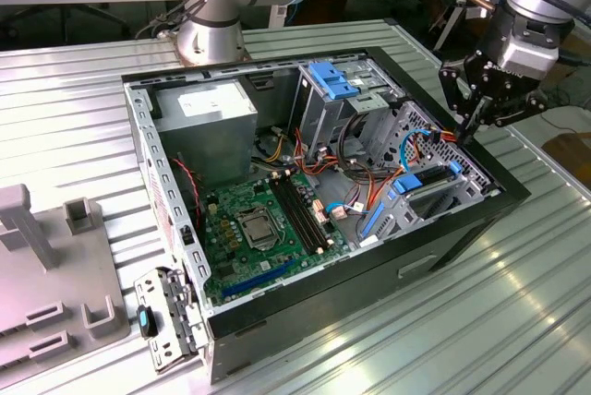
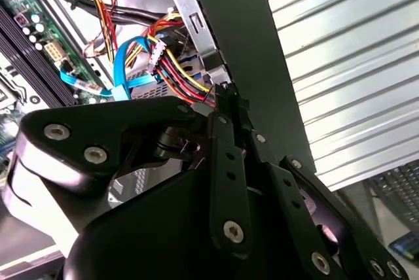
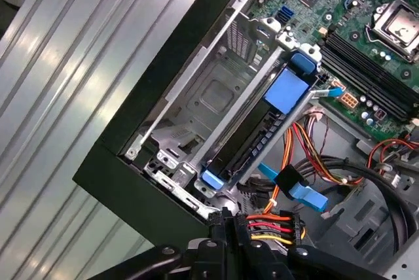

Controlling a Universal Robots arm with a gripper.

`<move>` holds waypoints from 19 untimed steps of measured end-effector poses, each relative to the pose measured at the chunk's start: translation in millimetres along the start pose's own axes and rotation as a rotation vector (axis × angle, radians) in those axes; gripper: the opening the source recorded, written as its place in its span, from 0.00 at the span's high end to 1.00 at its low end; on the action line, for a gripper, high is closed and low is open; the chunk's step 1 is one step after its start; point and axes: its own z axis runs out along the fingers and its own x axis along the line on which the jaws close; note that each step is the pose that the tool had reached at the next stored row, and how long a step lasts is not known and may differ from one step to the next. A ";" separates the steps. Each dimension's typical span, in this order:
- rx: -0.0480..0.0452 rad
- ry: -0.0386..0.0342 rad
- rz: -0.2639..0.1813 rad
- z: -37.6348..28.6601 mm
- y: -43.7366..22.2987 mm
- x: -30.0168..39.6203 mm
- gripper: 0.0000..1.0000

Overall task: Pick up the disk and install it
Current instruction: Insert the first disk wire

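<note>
Broadly, a ribbed metal table [image 1: 517,321] is shown bearing an open desktop computer case [image 1: 443,247], laid on its side with the interior exposed. A green motherboard [image 1: 249,238] with its CPU socket is seen on the case floor, and a grey power supply [image 1: 208,123] sits in the corner nearest the arm's base [image 1: 211,30]. A grey moulded fixture [image 1: 46,275] stands on the table at the exterior view's left. At the corner of the case on the exterior view's right, the metal drive cage [image 3: 216,103] is located. The disk [image 3: 252,139] is seen seated in this cage, its blue carrier frame marked by a blue tab at each end; in the exterior view it appears as a blue-edged slot [image 1: 429,181]. A bundle of red, yellow and black power wires [image 3: 275,224] runs just beside it. The gripper [image 1: 469,125] is held over the case rim near the cage, its black fingers [image 2: 226,123] closed at the tips on the red and yellow power wires.
</note>
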 end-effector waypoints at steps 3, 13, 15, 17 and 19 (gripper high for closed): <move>-0.0065 0.0023 0.054 0.1 0.0 0.0 0.84; -0.0180 0.0077 0.166 0.4 1.8 -1.3 0.84; -0.0200 0.0087 0.187 0.3 2.8 -2.0 0.84; -0.0212 0.0092 0.200 0.2 3.4 -2.5 0.84; -0.0230 0.0101 0.218 0.1 4.5 -3.2 0.84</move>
